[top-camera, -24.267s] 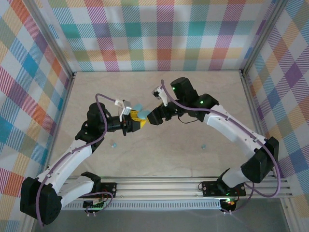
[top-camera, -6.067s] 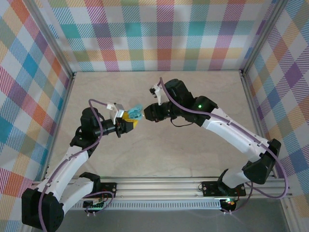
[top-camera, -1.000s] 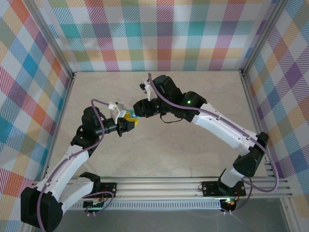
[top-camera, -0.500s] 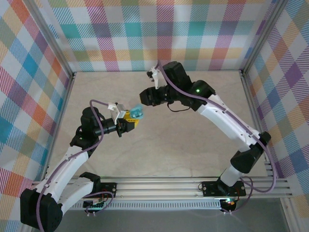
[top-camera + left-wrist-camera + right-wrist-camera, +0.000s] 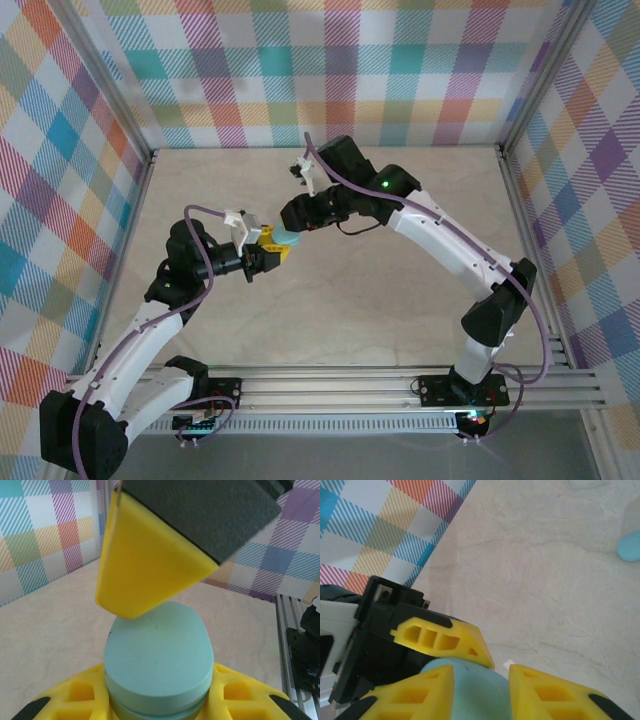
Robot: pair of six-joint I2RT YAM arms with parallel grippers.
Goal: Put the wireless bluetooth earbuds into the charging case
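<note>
1. Since half a second ago the right gripper point(image 5: 292, 217) has moved slightly across onto the charging case point(image 5: 287, 238). The left arm has not shifted
2. The case looked open with teal inside then; now the lid lies flat on the base, with a thin seam showing in the left wrist view
3. The left gripper point(image 5: 266, 252) is clamped on the case and holds it up off the table, left of centre. Its yellow fingers sit either side of the lower half
4. The case is pale blue and oval. The closed lid hides its inside, so the wireless bluetooth earbuds cannot be placed
5. The right gripper's jaws stand a narrow gap apart. One yellow fingertip point(image 5: 127, 609) touches the far edge of the lid from above
6. In the right wrist view the case fills the gap between the two right fingers, and a left finger sits just behind them
7. A pale blue piece point(image 5: 630, 547) lies on the table well apart from the case, cut off by the frame edge. It may be an earbud or another case; too cropped to tell
</note>
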